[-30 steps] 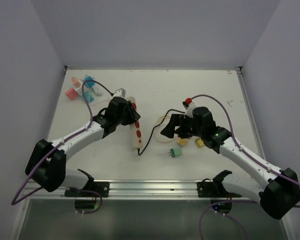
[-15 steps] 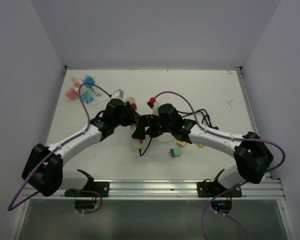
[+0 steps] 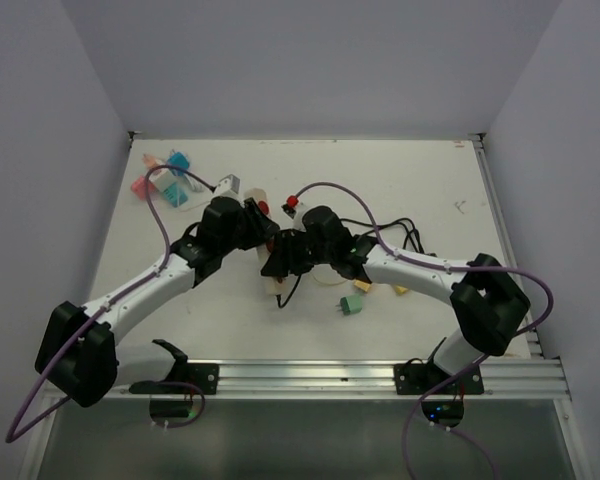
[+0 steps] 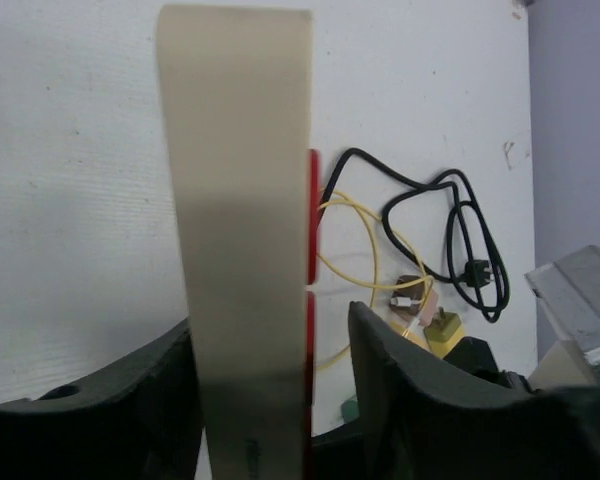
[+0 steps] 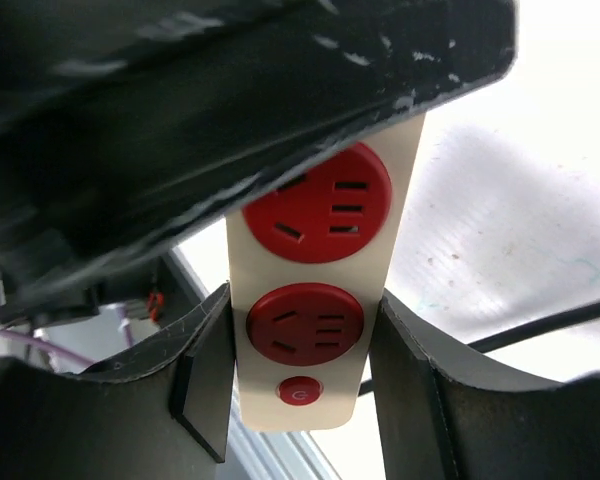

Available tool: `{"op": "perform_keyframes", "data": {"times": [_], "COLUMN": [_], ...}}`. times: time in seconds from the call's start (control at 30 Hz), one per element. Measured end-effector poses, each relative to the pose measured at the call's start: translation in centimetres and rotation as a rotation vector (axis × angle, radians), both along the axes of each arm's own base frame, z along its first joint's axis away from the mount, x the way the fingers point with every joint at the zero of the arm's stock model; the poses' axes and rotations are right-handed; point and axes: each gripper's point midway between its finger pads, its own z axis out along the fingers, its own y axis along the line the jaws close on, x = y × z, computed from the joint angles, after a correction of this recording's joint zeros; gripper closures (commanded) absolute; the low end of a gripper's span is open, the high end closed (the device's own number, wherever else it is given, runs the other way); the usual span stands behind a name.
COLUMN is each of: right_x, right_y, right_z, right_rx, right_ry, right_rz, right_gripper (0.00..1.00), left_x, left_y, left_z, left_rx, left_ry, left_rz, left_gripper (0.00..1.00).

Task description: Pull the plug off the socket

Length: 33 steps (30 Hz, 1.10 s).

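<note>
Power strip (image 4: 240,200) being released by left end effector (image 4: 270,325); right end effector (image 5: 302,330) grips its switch end.

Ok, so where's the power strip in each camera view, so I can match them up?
Top external: the power strip lies at the table's centre, mostly covered.
Left wrist: side-on, a cream bar up the middle, between the left gripper's fingers.
Right wrist: face-on at centre, red sockets showing, between the right gripper's fingers.
Shared landmark: the black cable, probably the same one.
</note>
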Motion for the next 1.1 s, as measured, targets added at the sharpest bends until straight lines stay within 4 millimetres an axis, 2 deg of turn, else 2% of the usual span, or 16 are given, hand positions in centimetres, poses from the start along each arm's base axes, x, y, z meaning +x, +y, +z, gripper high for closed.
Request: {"op": "perform_keyframes", "data": {"times": [0.03, 0.07, 0.1, 0.2, 0.33, 0.4, 0.5, 0.53, 0.57, 0.6, 0.7, 0.83, 0.93, 1.0, 1.1], "right_x": [0.2, 0.3, 0.3, 0.9, 3.2, 5.7, 11.0, 13.6, 15.1, 17.3, 22.5, 26.3, 27.8, 28.0, 27.6], "right_y": [-0.1, -0.2, -0.4, -1.2, -2.7, -4.0, -6.8, -8.4, -9.4, -11.2, -16.4, -23.7, -29.1, -32.4, -35.8], "right_z": [0.0, -0.1, -0.3, -0.9, -1.8, -1.6, -0.5, 0.2, 0.7, 1.4, 3.5, 4.7, 4.1, 3.0, 0.9], "right_rx": [-0.011, -0.024, -0.041, -0.095, -0.182, -0.209, -0.231, -0.245, -0.251, -0.266, -0.304, -0.381, -0.464, -0.519, -0.583], "right_ry": [-0.010, -0.014, -0.015, -0.023, -0.028, -0.025, -0.047, -0.066, -0.081, -0.100, -0.155, -0.190, -0.185, -0.158, -0.098], "right_rz": [-0.009, -0.011, -0.014, -0.038, -0.089, -0.141, -0.261, -0.322, -0.361, -0.420, -0.583, -0.771, -0.893, -0.951, -0.993], "right_gripper": [1.00, 1.00, 1.00, 1.00, 1.00, 1.00, 1.00, 1.00, 1.00, 1.00, 1.00, 1.00, 1.00, 1.00, 1.00], "left_x": [0.0, 0.0, -0.1, -0.1, -1.0, -1.7, -3.1, -3.7, -4.1, -4.5, -5.6, -6.5, -6.9, -7.1, -7.2], "left_y": [0.2, 0.4, 0.8, 2.8, 4.9, 6.1, 8.1, 8.9, 9.3, 10.0, 11.6, 13.2, 14.0, 14.4, 15.0], "left_z": [0.3, 0.8, 1.4, 3.2, 7.9, 9.8, 11.8, 12.5, 12.7, 13.0, 12.1, 9.3, 7.0, 6.1, 5.1], "left_rx": [-0.002, -0.004, -0.002, 0.020, 0.029, 0.034, 0.048, 0.054, 0.060, 0.065, 0.110, 0.193, 0.258, 0.288, 0.325], "left_ry": [-0.008, -0.021, -0.036, -0.074, -0.187, -0.240, -0.302, -0.326, -0.337, -0.356, -0.368, -0.347, -0.317, -0.307, -0.301], "left_rz": [0.004, 0.008, 0.016, 0.078, 0.126, 0.156, 0.200, 0.216, 0.224, 0.239, 0.268, 0.293, 0.295, 0.296, 0.301], "left_gripper": [0.27, 0.08, 0.01, 0.00, 0.00, 0.00, 0.00, 0.00, 0.00, 0.00, 0.00, 0.00, 0.01, 0.00, 0.00]}}
